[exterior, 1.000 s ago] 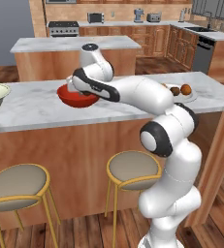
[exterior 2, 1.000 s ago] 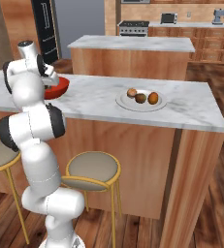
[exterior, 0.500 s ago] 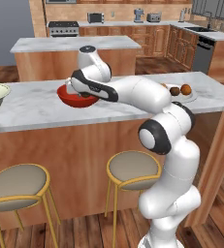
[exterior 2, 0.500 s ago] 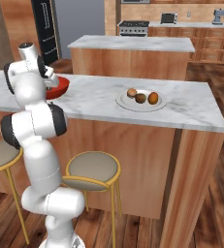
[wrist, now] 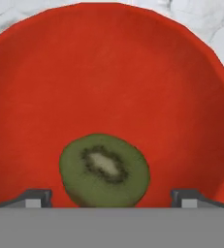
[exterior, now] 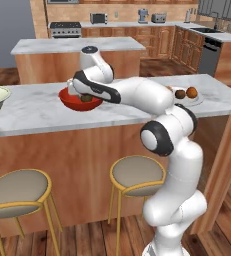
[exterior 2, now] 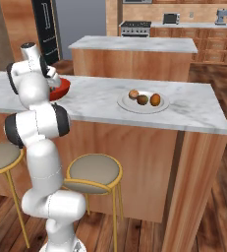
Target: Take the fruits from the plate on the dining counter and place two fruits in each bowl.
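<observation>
Resting in red bowl (wrist: 133,72): halved kiwi (wrist: 104,170).

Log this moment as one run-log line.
gripper: open over red bowl | kiwi half: in bowl | plate: three fruits left

Glossy red bowl (wrist: 133,72), veined marble counter top (exterior: 37,107) over wooden panels.
</observation>
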